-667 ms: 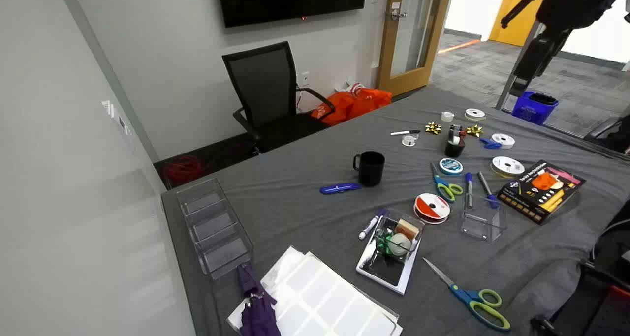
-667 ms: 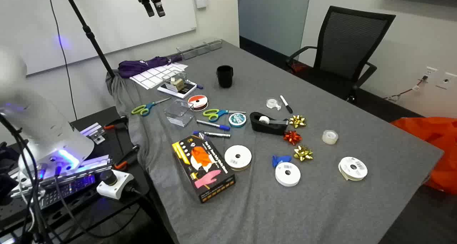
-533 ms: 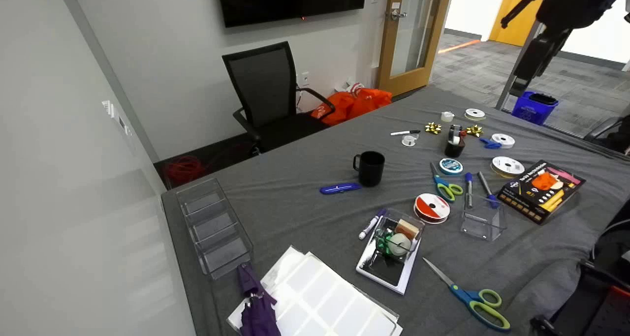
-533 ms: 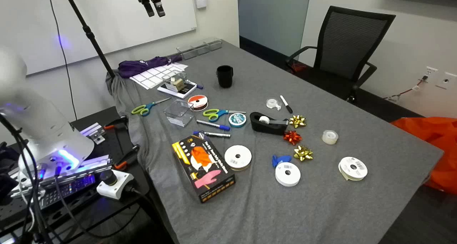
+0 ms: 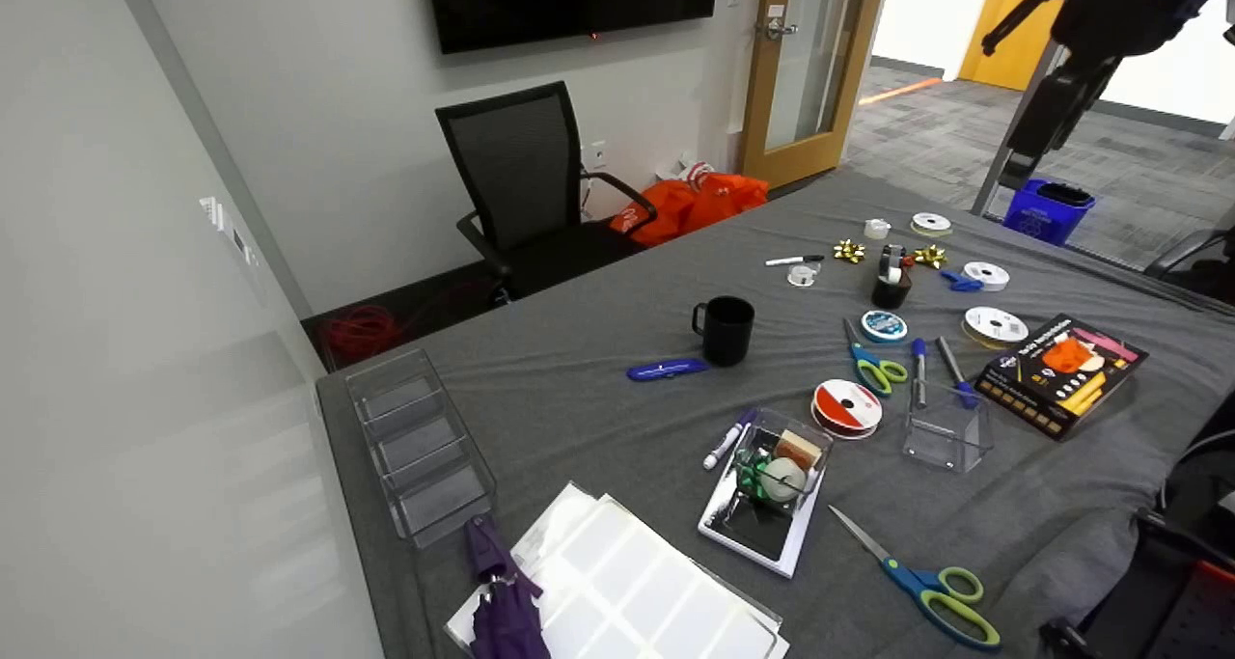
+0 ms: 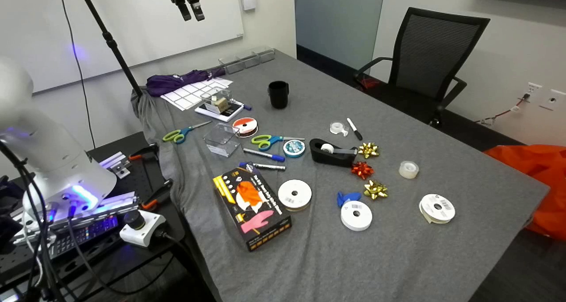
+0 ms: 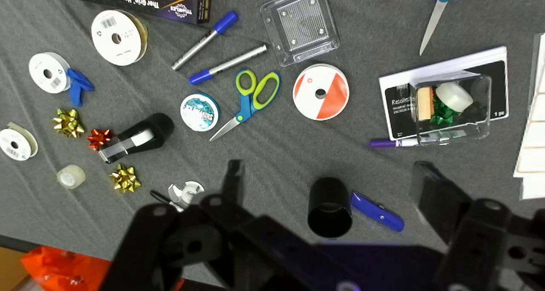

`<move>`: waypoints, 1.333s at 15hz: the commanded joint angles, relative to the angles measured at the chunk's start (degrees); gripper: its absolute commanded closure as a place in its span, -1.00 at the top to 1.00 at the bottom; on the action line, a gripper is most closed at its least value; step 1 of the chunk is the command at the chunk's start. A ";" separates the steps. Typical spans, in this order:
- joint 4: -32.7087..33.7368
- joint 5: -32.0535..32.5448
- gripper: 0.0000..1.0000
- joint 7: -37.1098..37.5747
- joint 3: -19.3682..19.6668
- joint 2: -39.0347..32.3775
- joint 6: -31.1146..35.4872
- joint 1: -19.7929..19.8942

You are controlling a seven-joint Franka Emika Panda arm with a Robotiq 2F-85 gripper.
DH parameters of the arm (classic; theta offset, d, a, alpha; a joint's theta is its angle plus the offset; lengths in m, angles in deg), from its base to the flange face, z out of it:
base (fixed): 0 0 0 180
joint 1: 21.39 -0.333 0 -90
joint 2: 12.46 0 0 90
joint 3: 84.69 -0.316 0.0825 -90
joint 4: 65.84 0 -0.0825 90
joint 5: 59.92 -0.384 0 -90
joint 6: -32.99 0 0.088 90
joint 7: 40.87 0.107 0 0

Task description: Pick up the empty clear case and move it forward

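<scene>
The gray cloth-covered surface (image 6: 398, 258) carries the loose items. The glove box (image 6: 250, 207) lies flat; its side panel, inverted in the wrist view, reads "Titanflex" and "Thor Grip Heavy Duty Nitrile Gloves". The jaws stand well above the surface, spread wide, gripping nothing. The flat pack (image 7: 396, 116), lettered "Recollec…" and "1 pc", supports a filled clear box (image 7: 481, 125). The clear case (image 7: 300, 24) sits flat on the surface between the glove box and the flat pack, its ribbed base visible from above. Its outline is nearly square, so a long axis cannot be determined; in the wrist view its upper and lower sides slope up toward the right. The black mug (image 7: 328, 197) stands upright, well apart, and appears between the jaws in the wrist view. One pair of scissors (image 7: 245, 108) lies near the clear case, blades directed away. The red-and-white ribbon spool (image 7: 313, 101) lies just beside the clear case. Of two pens (image 7: 238, 60) nearby, one ends at the clear case itself; contact cannot be confirmed. The round tin (image 7: 200, 112) beside the scissors is labeled "Ice Breakers".
</scene>
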State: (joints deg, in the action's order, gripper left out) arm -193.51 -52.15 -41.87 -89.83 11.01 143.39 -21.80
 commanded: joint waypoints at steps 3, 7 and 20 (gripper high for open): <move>0.11 0.28 1.00 0.25 0.64 -0.06 -0.15 -0.77; -0.57 0.47 1.00 0.20 0.69 0.33 0.70 -0.74; -19.81 -5.38 1.00 -23.30 9.76 0.89 20.59 -3.88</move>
State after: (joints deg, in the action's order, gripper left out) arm -209.63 -55.07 -60.09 -82.87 11.20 160.98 -24.64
